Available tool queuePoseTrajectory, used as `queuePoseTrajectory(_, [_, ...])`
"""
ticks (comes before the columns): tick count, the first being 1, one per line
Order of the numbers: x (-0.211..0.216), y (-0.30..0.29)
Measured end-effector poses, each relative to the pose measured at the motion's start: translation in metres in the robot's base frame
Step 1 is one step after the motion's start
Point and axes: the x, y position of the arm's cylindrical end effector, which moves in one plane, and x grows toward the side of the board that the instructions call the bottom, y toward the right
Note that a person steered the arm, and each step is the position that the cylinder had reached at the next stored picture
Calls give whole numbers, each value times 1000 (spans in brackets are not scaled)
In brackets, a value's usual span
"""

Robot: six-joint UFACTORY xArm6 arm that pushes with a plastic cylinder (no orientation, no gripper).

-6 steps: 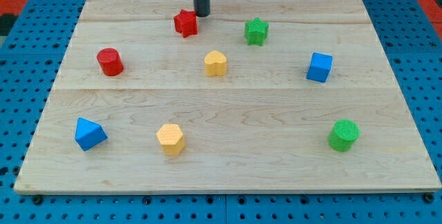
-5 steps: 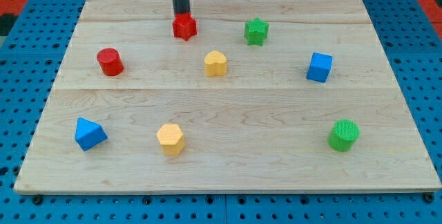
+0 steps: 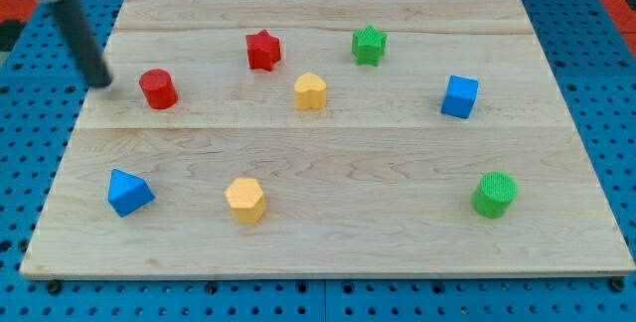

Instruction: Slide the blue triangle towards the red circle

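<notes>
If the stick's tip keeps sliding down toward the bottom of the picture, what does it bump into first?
Probably the blue triangle. My tip sits left of the red circle, apart from it, and no other block lies between; it could slip past the triangle's left.

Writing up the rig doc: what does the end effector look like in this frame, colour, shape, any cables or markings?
A plain straight rod, dark grey to black, round in section, slightly motion-blurred. It enters from the view's top left and ends in my tip, just left of the red circle. No cables, labels or markings are visible on it; its upper mount is blurred and cut off by the frame.
</notes>
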Motion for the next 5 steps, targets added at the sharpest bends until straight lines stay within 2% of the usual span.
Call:
queuePoseTrajectory(1, [92, -2])
queuePoseTrajectory(2, [135, 42])
queuePoseTrajectory(3, [143, 78])
queuePoseTrajectory(4, [122, 110])
queuePoseTrajectory(5, [83, 130])
